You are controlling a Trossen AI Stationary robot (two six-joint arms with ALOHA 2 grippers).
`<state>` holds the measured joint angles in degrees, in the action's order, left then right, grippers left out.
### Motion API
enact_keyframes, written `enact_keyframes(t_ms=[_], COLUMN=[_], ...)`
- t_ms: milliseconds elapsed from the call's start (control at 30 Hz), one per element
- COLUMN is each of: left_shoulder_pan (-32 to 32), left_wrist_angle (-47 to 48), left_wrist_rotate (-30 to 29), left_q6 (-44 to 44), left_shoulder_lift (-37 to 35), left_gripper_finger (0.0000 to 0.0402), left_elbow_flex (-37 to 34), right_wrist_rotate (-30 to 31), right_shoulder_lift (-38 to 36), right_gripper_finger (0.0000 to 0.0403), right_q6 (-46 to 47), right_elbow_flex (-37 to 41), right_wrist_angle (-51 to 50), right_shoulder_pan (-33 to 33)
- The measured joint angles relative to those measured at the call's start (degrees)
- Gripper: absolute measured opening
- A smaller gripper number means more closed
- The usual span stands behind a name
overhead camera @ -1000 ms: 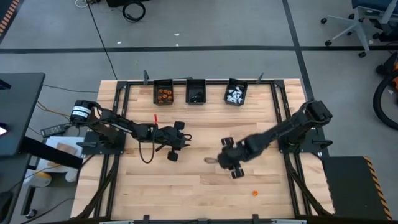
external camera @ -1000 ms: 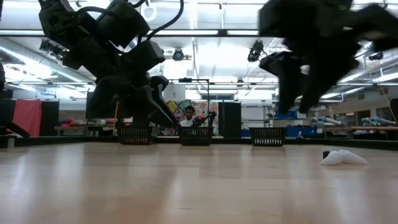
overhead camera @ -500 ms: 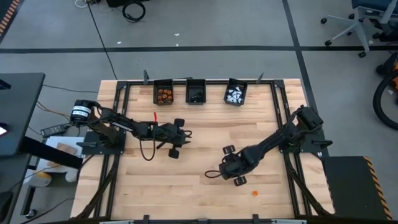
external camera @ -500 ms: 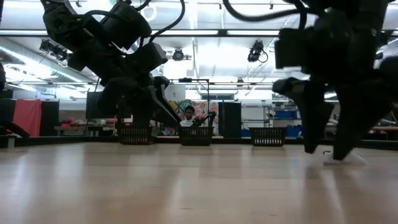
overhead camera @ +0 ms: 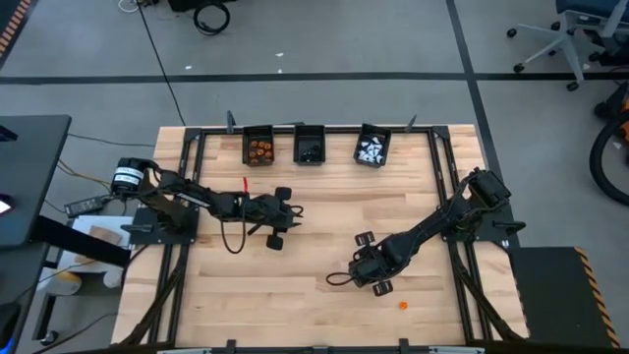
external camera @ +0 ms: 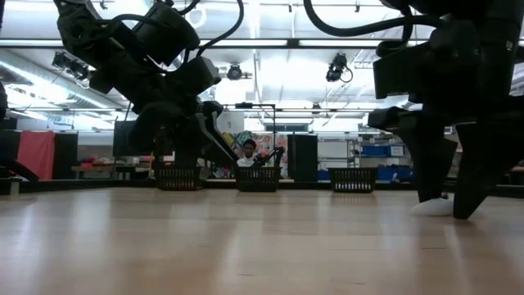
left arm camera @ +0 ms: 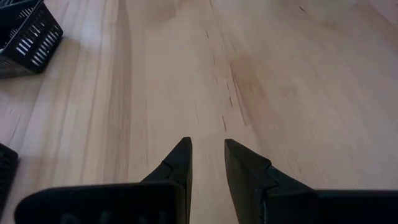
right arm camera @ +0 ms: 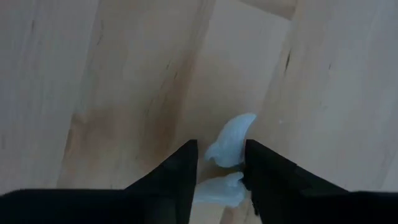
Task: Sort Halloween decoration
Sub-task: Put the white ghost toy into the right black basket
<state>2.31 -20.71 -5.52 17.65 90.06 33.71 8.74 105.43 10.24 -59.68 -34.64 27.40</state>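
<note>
On the bench: white trinket (right arm camera: 229, 149), long axis running away from the right hand (right arm camera: 221, 163)
right hand: narrow, straddling it
left hand (left arm camera: 207, 163): narrow, empty

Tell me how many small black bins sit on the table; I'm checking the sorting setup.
3, in a row along the table's far edge: the left small black rectangular bin, the middle bin and the right bin.

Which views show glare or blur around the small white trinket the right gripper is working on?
Right wrist view: the small white trinket is soft and out of focus between the right gripper's fingers. Low view: bright ceiling lights leave both arms as dark silhouettes, with sheen on the wooden table; the trinket is just a pale patch. High view: even light, but the trinket is hidden under the gripper.
</note>
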Motion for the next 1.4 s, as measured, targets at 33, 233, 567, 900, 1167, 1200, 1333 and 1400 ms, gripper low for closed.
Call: enact_keyframes(t_ms=[33,233,567,900,1167,1200,1333,1400], left_shoulder_pan=[0.0,0.0,0.0,0.62,1.27,1.27,1.25,1.25], left_wrist_angle=[0.05,0.33,0.38,-1.6,-2.04,-1.96,-1.97,-1.55], left_wrist_rotate=[0.0,-0.02,-0.06,17.47,15.6,14.97,13.91,13.93], left_q6=[0.01,0.03,0.04,-2.28,-2.05,-2.05,-3.02,-3.06], left_shoulder_lift=[0.0,0.0,0.0,0.75,1.49,1.49,1.49,1.49], left_gripper_finger=[0.0073,0.0073,0.0073,0.0073,0.0073,0.0073,0.0073,0.0073], left_elbow_flex=[0.0,0.0,0.0,0.06,0.02,0.02,0.02,0.0], right_wrist_rotate=[-0.01,-0.03,0.83,0.17,-0.58,-0.08,5.37,8.21], right_shoulder_lift=[0.02,-0.15,-0.2,-1.12,-4.71,-4.91,-4.33,-4.18], right_gripper_finger=[0.0134,0.0074,0.0051,0.0053,0.0107,0.0119,0.0165,0.0183], right_q6=[0.01,0.15,0.19,3.28,11.64,13.23,17.81,20.61], right_elbow_flex=[0.02,0.09,-0.26,-0.05,-0.04,-0.04,0.31,1.48], right_wrist_angle=[0.17,0.63,0.46,0.46,3.47,4.67,9.54,9.71], right_shoulder_pan=[0.0,0.02,-0.05,-0.53,0.68,1.05,4.18,6.0])
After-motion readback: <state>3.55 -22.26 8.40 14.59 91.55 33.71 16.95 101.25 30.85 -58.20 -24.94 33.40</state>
